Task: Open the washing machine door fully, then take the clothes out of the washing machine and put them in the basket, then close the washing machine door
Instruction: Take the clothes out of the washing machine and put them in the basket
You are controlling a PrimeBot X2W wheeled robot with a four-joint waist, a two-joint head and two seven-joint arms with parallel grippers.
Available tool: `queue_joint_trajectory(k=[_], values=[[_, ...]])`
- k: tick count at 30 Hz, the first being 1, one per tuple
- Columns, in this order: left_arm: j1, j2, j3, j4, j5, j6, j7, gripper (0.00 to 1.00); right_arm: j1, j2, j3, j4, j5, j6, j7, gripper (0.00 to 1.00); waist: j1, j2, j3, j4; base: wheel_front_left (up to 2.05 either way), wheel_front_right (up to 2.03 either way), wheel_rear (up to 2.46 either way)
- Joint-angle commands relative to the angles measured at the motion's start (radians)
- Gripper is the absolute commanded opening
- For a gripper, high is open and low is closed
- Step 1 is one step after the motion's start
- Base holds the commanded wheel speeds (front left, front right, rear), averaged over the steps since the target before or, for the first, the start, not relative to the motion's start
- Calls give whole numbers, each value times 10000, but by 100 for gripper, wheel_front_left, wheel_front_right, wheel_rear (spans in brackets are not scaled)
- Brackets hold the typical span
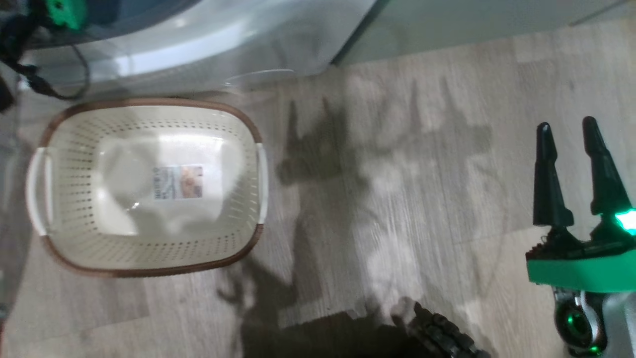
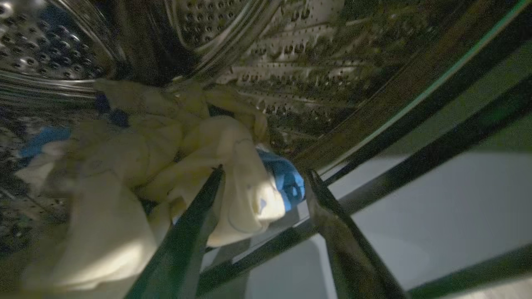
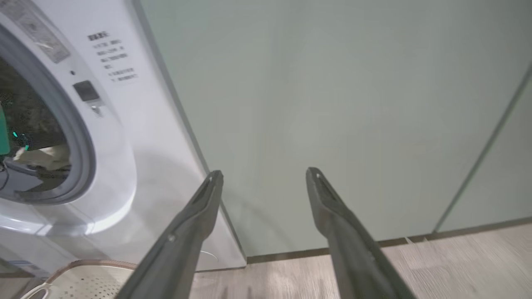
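You've got the washing machine (image 3: 137, 124) w/ its drum mouth uncovered and a pale green cabinet (image 3: 332, 104) right beside it. The basket (image 1: 149, 271) sits on the wood floor (image 1: 397, 199) just in front of the machine, base label showing. The clothes (image 2: 124, 158) are heaped inside the drum, cream w/ blue cuffs. Your left gripper (image 2: 264, 171) is in the drum, fingers spread wide, w/ a cream fold & a blue cuff between them, nothing pinched. Your right gripper (image 1: 567, 124) hangs over the floor, wide open, holding nothing.

The right gripper (image 1: 566, 124) has two long, black, tapered fingers (image 1: 549, 184) on a bright green collar (image 1: 576, 273) — a green lamp (image 1: 627, 220) glowing beside it — and a pale wrist housing (image 1: 621, 313) below.
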Motion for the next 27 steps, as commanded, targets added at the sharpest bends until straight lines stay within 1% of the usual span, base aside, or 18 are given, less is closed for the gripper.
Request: queue_joint_trajectory(k=[1, 4, 8, 9, 10, 11, 12, 18, 23, 27], values=[[-604, 789, 130, -108, 0, -7, 308, 100, -160, -75, 240, -321, 199, 37, -94, 100, -1, 0, 306, -375, 0, 0, 0], [-906, 999, 75, 185, 13, -7, 717, 100, -204, -74, 272, -304, 339, 37, -94, 100, -1, 0, 429, -536, 0, 0, 0], [-1190, 1139, 16, 494, 53, 131, 1309, 100, -242, -74, 287, -265, 431, 37, -94, 100, -1, 0, 532, -640, 0, 0, 0], [-1245, 1158, -15, 541, 91, 197, 1432, 69, -253, -74, 282, -259, 445, 37, -94, 100, -1, 0, 551, -648, 0, 0, 0], [-1245, 1158, -15, 541, 91, 197, 1432, 69, -253, -74, 282, -259, 445, 37, -94, 100, -1, 0, 551, -648, 0, 0, 0], [-1295, 1157, -23, 580, 99, 265, 1533, 37, -268, -74, 276, -252, 454, 37, -94, 100, -1, 0, 570, -649, 0, 0, 0], [-1345, 1148, -16, 583, 102, 342, 1561, 0, -291, -74, 269, -248, 462, 37, -94, 100, -1, 0, 591, -645, 0, 0, 0], [-1444, 993, -37, 377, 71, 499, 1051, 0, -451, -74, 185, -237, 414, 37, -94, 100, -1, 0, 646, -491, 0, 0, 0], [-1168, 810, -13, -53, -17, 558, 154, 0, -471, -74, 48, -287, 256, 37, -94, 100, -1, 0, 563, -191, 0, 0, 0], [-662, 609, 98, -731, -164, 674, -718, 0, -424, -74, -6, -334, 60, 37, -94, 100, -1, 0, 433, 98, 0, 0, 0]])
